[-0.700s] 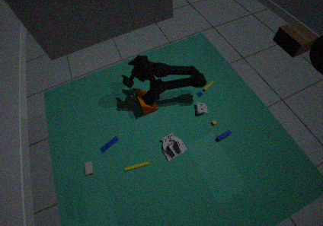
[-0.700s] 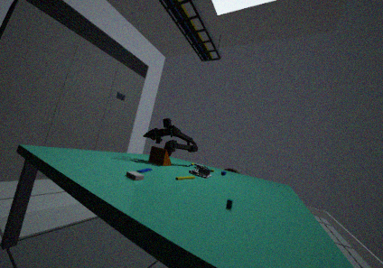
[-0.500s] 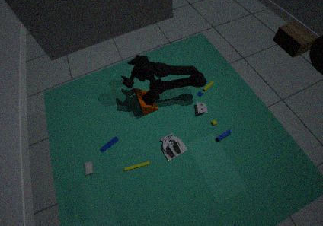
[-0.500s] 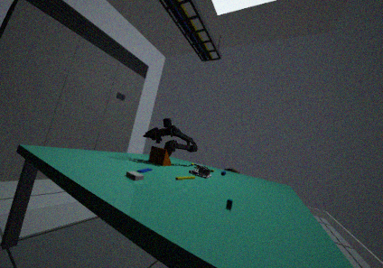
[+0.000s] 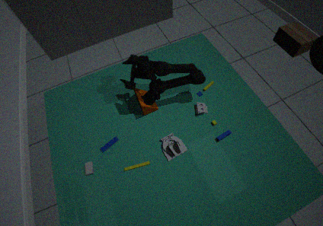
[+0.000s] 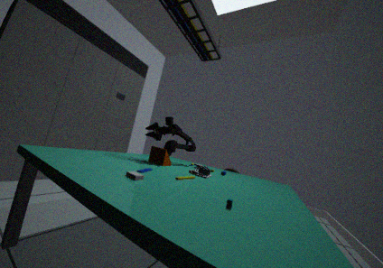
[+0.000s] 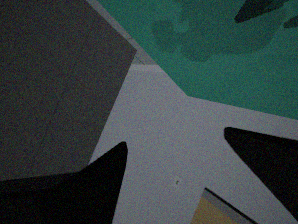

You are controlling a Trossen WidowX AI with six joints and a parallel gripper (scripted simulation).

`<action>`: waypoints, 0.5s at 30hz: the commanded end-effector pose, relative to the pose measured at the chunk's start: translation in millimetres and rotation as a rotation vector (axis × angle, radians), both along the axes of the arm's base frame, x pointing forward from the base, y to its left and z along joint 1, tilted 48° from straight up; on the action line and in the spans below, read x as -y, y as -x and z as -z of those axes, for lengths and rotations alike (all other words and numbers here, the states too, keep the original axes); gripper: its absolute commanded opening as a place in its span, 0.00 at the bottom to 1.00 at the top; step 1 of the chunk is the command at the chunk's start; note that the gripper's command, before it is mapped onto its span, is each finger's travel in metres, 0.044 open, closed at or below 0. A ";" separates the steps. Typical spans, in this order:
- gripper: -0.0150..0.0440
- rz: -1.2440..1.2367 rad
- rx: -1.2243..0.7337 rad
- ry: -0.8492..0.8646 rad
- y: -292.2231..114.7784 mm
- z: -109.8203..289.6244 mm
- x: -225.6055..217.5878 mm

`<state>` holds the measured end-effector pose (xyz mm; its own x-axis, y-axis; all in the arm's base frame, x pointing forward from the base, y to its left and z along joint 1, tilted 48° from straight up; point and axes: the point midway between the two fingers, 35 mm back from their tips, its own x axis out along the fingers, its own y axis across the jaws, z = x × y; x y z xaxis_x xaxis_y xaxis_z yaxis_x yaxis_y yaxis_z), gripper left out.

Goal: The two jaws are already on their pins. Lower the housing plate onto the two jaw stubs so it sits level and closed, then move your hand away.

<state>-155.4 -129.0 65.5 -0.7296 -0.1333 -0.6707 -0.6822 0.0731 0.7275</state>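
A pale assembly [image 5: 173, 148] [image 6: 200, 171] with two dark elongated shapes lies near the middle of the green table. A smaller white piece [image 5: 201, 108] with dark marks lies apart from it, towards the arm's base side. Which of them is the housing plate, and whether any plate sits level on the stubs, is too small and dark to tell. My gripper [image 5: 126, 72] [image 6: 148, 131] [image 7: 174, 139] is wide open with nothing between its fingers. It is raised above the table, well away from both pale pieces, and points past the table's edge.
An orange wedge-shaped block [image 5: 150, 109] [image 6: 159, 156] stands beneath the arm. Blue bars [image 5: 109, 144] [image 5: 223, 135], yellow bars [image 5: 137, 166] [image 5: 208, 86], a yellow cube [image 5: 214, 122] and a pale block [image 5: 88, 168] [image 6: 135, 175] lie around on the green table top [image 5: 114, 197].
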 end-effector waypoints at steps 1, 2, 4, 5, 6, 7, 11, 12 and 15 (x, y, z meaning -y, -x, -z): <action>1.00 -0.080 0.014 -0.037 -5.7 -1.1 7.6; 1.00 -0.102 0.017 -0.048 -7.4 -1.3 9.6; 1.00 -0.146 0.023 -0.068 -10.9 -1.7 13.5; 1.00 -0.168 0.026 -0.078 -12.7 -1.9 15.4; 1.00 -0.191 0.029 -0.089 -14.5 -2.1 17.3; 1.00 -0.213 0.031 -0.099 -16.4 -2.4 19.2; 1.00 -0.303 0.040 -0.139 -24.0 -3.3 26.3; 1.00 -0.326 0.042 -0.149 -26.0 -3.6 28.1; 1.00 -0.394 0.048 -0.178 -32.1 -4.3 33.1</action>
